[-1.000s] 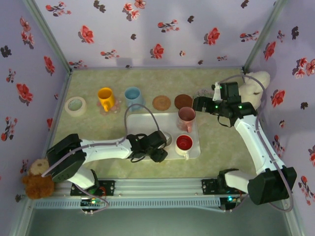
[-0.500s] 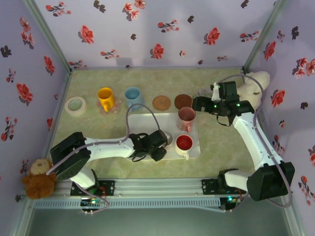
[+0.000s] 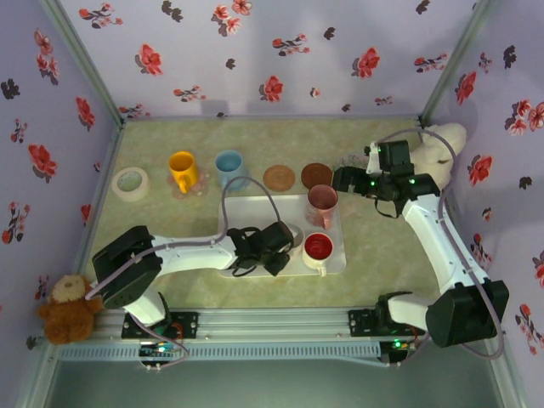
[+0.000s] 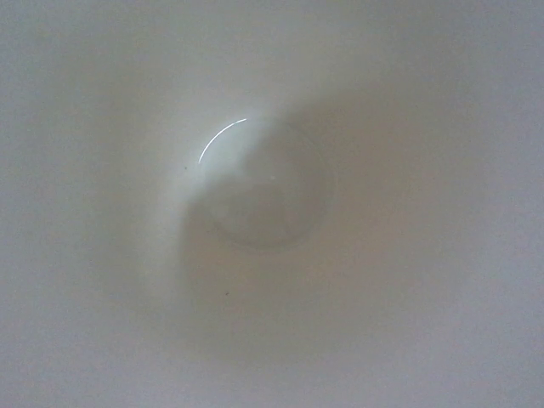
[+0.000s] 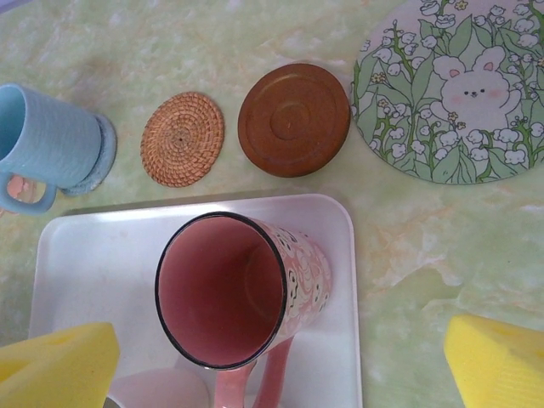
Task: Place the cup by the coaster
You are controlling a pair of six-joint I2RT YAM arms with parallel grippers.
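Cups on the tray [image 3: 246,212], Inspector; was any placed?

None of those, Clerk; the pink cup [image 5: 229,289], the red cup [image 3: 317,248] and what I judged to be a white cup [image 4: 272,204] all stood on the tray; the yellow cup [image 3: 183,168] and the blue cup [image 3: 229,167] already stood on coasters in the back row.

And the free coasters?

The woven coaster [image 5: 182,138], the brown coaster [image 5: 294,119] and the floral coaster [image 5: 442,93] lay bare beyond the tray; lift, carry and set-down all remained, in my judgement.

The claws?

The left gripper [image 3: 285,248] sat low over the white cup, its camera looking into the pale bowl; whether it was clenched I could not tell; the right gripper [image 3: 338,180] hung released above the pink cup, yellow pads [image 5: 59,365] wide apart, touching nothing.

Surface and room?

A pale green marbled table [image 3: 153,217]; lilac walls [image 3: 255,51] with red flowers; a tape roll [image 3: 130,181] at the left; a brown teddy [image 3: 66,306] and a white plush [image 3: 444,138] at the edges.
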